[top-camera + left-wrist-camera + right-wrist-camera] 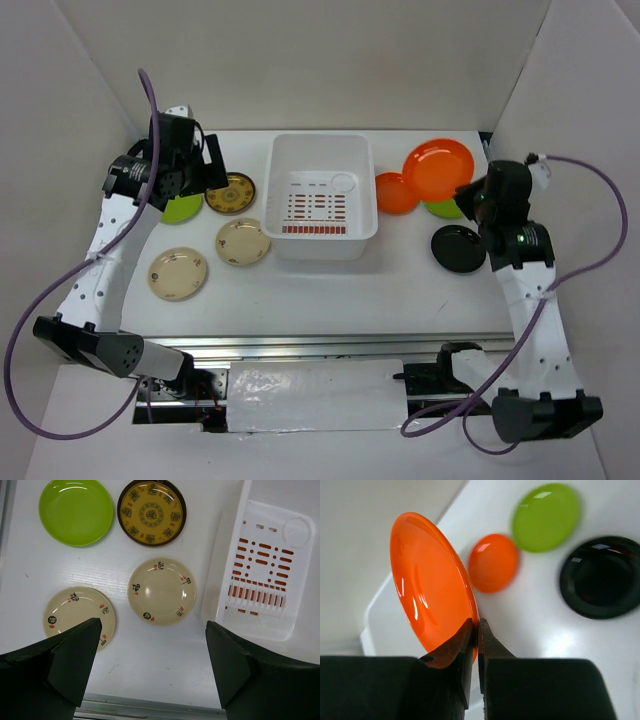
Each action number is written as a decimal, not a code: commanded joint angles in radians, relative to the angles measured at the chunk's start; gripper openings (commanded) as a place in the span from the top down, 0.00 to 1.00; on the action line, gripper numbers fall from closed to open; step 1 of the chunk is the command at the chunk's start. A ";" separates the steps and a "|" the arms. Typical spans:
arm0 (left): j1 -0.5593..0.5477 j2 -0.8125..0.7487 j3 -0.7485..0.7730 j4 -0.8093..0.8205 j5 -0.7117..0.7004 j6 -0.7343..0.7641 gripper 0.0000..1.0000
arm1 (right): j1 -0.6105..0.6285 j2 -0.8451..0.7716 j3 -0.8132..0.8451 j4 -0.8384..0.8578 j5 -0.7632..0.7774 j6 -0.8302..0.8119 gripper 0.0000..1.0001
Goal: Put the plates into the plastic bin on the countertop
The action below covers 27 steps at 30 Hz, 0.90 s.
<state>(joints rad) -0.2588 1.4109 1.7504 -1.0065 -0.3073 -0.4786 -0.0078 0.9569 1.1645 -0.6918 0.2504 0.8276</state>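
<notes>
My right gripper (478,625) is shut on the rim of an orange plate (430,580), which hangs tilted above the countertop (540,620). From above, that orange plate (438,168) is right of the plastic bin (320,240), and the right gripper (468,192) is at its near edge. Below lie a smaller orange plate (493,562), a lime green plate (546,516) and a black plate (600,576). My left gripper (153,625) hangs open over two cream plates (161,591) (75,612), holding nothing. Beyond them lie another lime green plate (76,511) and a brown-and-gold plate (151,512).
The white bin (265,570) has no plates in it and shows red slot markings on its base. A metal rail (320,345) runs along the countertop's front edge. White walls enclose the back and both sides.
</notes>
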 commanded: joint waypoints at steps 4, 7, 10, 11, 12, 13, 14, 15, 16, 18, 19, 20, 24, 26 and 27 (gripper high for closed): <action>0.042 -0.021 -0.005 0.003 0.030 -0.018 0.01 | 0.218 0.376 0.398 0.020 -0.059 -0.093 1.00; 0.062 -0.047 -0.015 0.000 0.034 -0.017 0.01 | 0.294 0.650 0.665 -0.057 -0.111 -0.105 1.00; 0.082 -0.059 -0.025 -0.009 0.051 -0.025 0.01 | 0.351 0.794 0.792 -0.115 -0.126 -0.099 1.00; 0.087 -0.059 -0.029 -0.012 0.059 -0.026 0.01 | 0.365 0.830 0.826 -0.123 -0.125 -0.096 1.00; 0.092 -0.061 -0.040 -0.017 0.068 -0.031 0.01 | 0.376 0.903 0.889 -0.132 -0.125 -0.096 1.00; 0.099 -0.059 -0.043 -0.020 0.079 -0.034 0.01 | 0.394 0.936 0.918 -0.135 -0.128 -0.094 1.00; 0.104 -0.061 -0.057 -0.020 0.097 -0.035 0.01 | 0.403 0.997 0.967 -0.138 -0.120 -0.096 1.00; 0.107 -0.063 -0.068 -0.018 0.105 -0.038 0.01 | 0.408 1.023 0.986 -0.137 -0.123 -0.096 1.00; 0.113 -0.067 -0.074 -0.011 0.112 -0.038 0.01 | 0.413 1.048 1.003 -0.137 -0.128 -0.093 1.00; 0.118 -0.078 -0.103 0.002 0.131 -0.040 0.01 | 0.413 1.115 1.049 -0.133 -0.155 -0.085 1.00; 0.119 -0.081 -0.112 0.005 0.135 -0.041 0.01 | 0.414 1.137 1.058 -0.137 -0.163 -0.084 1.00; 0.121 -0.081 -0.123 0.008 0.140 -0.041 0.01 | 0.422 1.155 1.069 -0.138 -0.169 -0.079 1.00; 0.127 -0.086 -0.167 0.014 0.152 -0.043 0.01 | 0.446 1.226 1.058 -0.111 -0.184 -0.059 1.00; 0.128 -0.089 -0.189 0.017 0.163 -0.045 0.01 | 0.451 1.250 1.045 -0.097 -0.177 -0.047 1.00; 0.130 -0.090 -0.195 0.017 0.168 -0.048 0.01 | 0.454 1.258 1.040 -0.094 -0.171 -0.038 0.99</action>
<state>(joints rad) -0.1379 1.3556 1.5684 -1.0164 -0.1730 -0.5053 0.4252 2.1994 2.1723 -0.8181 0.0811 0.7574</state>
